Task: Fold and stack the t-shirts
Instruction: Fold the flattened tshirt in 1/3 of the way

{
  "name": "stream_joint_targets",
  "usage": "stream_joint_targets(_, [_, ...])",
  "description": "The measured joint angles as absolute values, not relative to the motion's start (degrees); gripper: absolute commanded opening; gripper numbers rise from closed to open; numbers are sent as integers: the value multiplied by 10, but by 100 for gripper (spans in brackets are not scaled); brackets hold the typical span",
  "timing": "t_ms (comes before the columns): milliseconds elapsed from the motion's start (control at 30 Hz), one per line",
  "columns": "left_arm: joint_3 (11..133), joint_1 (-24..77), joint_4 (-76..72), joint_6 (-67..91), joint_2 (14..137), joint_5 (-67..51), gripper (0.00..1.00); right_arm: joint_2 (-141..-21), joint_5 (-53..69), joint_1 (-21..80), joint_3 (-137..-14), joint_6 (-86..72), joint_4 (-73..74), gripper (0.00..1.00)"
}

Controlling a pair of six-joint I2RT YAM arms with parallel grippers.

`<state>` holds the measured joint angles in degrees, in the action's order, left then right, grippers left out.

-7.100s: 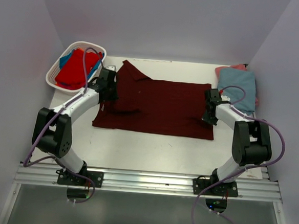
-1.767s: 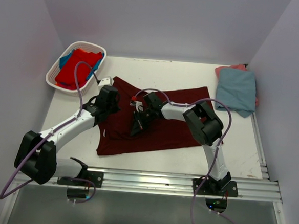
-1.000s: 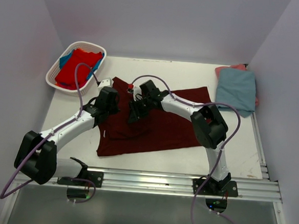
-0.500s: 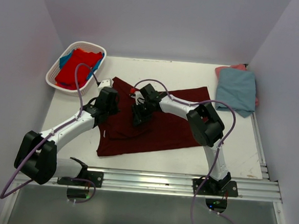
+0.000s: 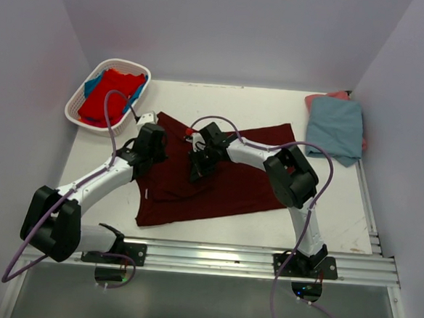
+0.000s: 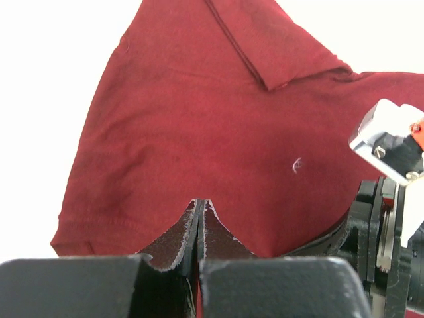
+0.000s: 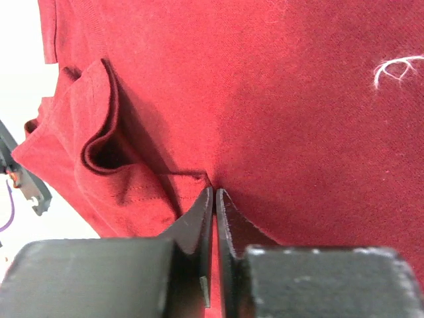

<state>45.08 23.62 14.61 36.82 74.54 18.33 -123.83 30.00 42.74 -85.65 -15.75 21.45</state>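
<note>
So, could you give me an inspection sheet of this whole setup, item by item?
Surface: white table, mostly bare.
Job's things: maroon t-shirt spread out, partly folded; red t-shirt and blue t-shirt in the white basket; grey-blue t-shirt folded atop pink t-shirt, far right.
Clutter: white basket, far left corner; white lint on the maroon cloth.
Grippers: left gripper shut, tips above the maroon cloth; right gripper shut on a fold of it.
Cables: purple cables looping off both arms.
Surroundings: pale walls on three sides; metal rail at near edge.

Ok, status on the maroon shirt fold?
Left gripper shut above maroon t-shirt. Right gripper shut on a raised fold mid-shirt. Shirt rumpled, fold unfinished. Basket, folded stack stand apart.
</note>
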Motion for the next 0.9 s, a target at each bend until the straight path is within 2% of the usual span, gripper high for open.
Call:
stream_joint_targets(667, [441,232,144,368,739,182,0,-1228,305,430,-848,-155,216,0])
stream_joint_targets(900, [441,231,144,368,739,182,0,-1202,297,431,-849,-143,233,13])
